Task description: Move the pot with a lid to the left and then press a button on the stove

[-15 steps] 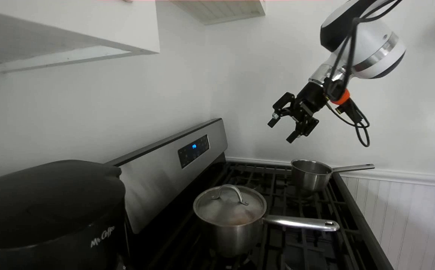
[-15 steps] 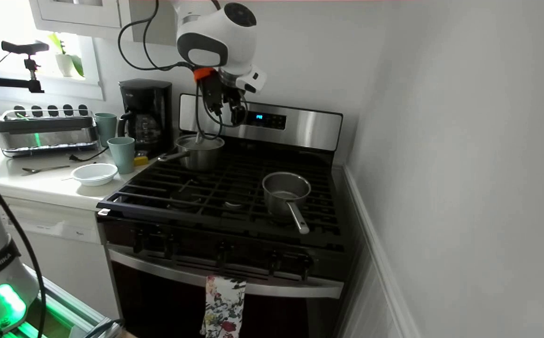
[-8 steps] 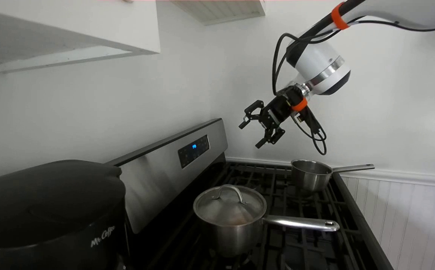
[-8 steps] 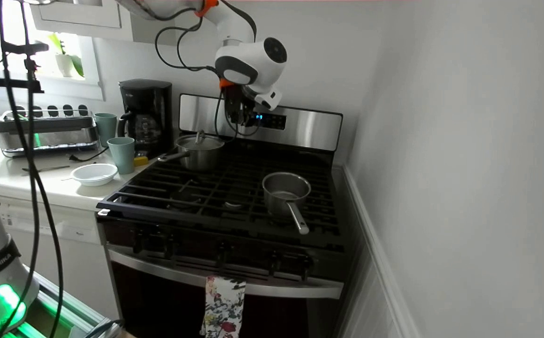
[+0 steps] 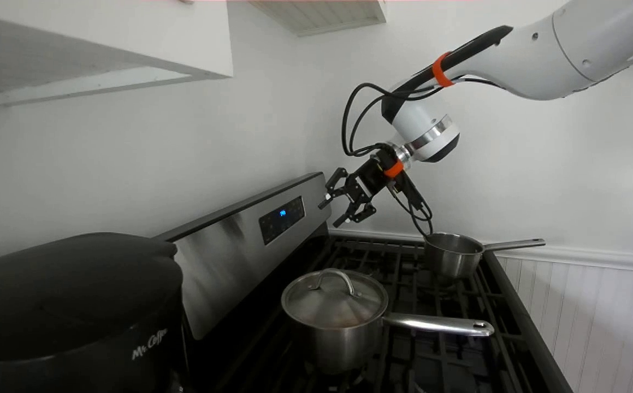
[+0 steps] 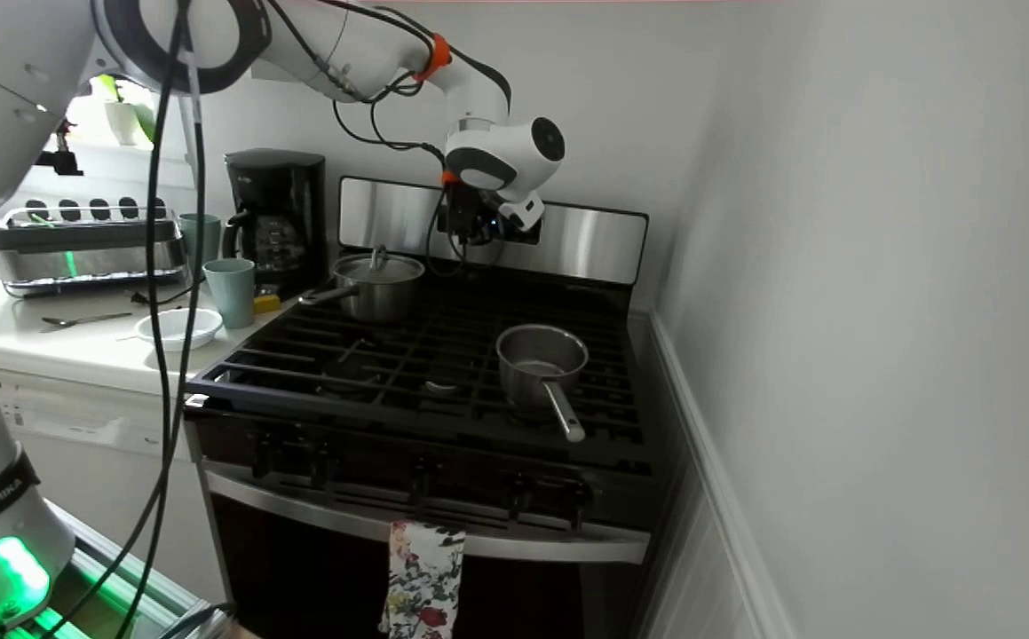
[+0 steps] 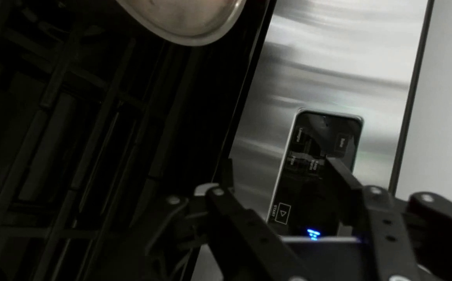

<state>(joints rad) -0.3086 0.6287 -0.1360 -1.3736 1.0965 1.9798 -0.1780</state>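
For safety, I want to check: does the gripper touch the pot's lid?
Apart. In an exterior view, the lid lies lower in the picture than the open gripper, with a plain gap between them.

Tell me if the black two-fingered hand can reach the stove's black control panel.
Likely yes: the black hand hangs open facing the black rectangular control panel, nothing visible between; the lidded steel saucepan sits aside.

A coffee maker [image 6: 290, 197], green cups [image 6: 231, 295] and a white bowl [image 6: 176, 327] share the counter [image 6: 79, 348].
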